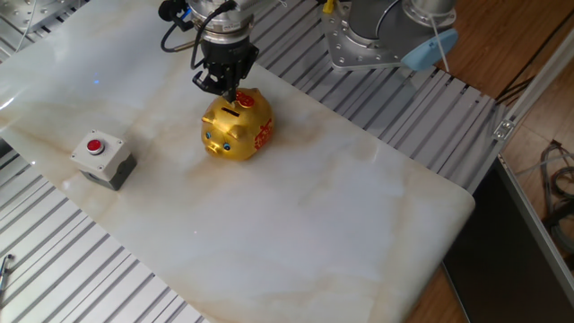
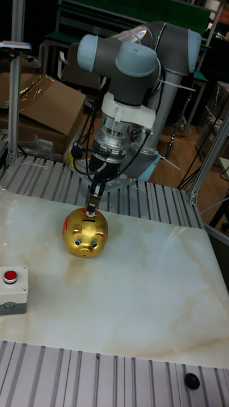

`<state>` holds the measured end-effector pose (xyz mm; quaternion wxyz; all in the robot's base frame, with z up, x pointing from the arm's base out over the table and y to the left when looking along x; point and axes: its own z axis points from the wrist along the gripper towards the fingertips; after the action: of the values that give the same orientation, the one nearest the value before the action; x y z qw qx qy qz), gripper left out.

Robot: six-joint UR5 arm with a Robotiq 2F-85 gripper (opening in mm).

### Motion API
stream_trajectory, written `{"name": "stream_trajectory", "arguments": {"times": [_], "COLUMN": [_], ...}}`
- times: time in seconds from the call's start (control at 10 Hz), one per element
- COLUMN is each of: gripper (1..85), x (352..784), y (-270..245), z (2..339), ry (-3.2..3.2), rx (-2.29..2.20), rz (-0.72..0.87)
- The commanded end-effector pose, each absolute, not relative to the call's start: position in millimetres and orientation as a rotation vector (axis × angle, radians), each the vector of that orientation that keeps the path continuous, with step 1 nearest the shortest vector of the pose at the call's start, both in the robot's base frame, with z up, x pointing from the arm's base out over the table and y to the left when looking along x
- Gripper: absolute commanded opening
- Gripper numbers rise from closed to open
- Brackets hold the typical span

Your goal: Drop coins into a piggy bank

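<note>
A grey box (image 1: 105,159) with a red button (image 1: 93,145) sits at the near left edge of the pale marble bench (image 1: 296,224), well apart from everything else on it; in the tall fixed view the same box (image 2: 13,290) lies at the left border, and a small dark knob (image 2: 189,380) shows on the ribbed metal frame at the front right. Farther back, toward the left rear of the bench, stands the gold piggy bank (image 1: 237,126), upright, snout and dark eyes turned toward the front, red patterns on its back and flank. From the tall fixed view the piggy bank (image 2: 85,231) faces the camera squarely. Directly above its back hangs the claw (image 1: 231,91), pointing straight down, its dark fingers drawn close together with their tips just over the slot; whether a coin is pinched between them cannot be told. In the tall fixed view the claw (image 2: 93,206) reaches the top of the pig. Behind it rises the grey and blue arm (image 2: 137,60), with cardboard boxes (image 2: 39,108) on the floor beyond.
</note>
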<state>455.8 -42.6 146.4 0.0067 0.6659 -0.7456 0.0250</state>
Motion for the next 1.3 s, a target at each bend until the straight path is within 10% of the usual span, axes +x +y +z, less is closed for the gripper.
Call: {"name": "stream_trajectory", "arguments": {"times": [0.0,1.2], "gripper": [1.0,1.0], "x": [458.9,464.1], "y": [-39.1,-43.1], "z": [147.0,141.2], "ry": [-2.352,-2.348], "rx": [2.079,2.086], "rz": [0.070,0.092]}}
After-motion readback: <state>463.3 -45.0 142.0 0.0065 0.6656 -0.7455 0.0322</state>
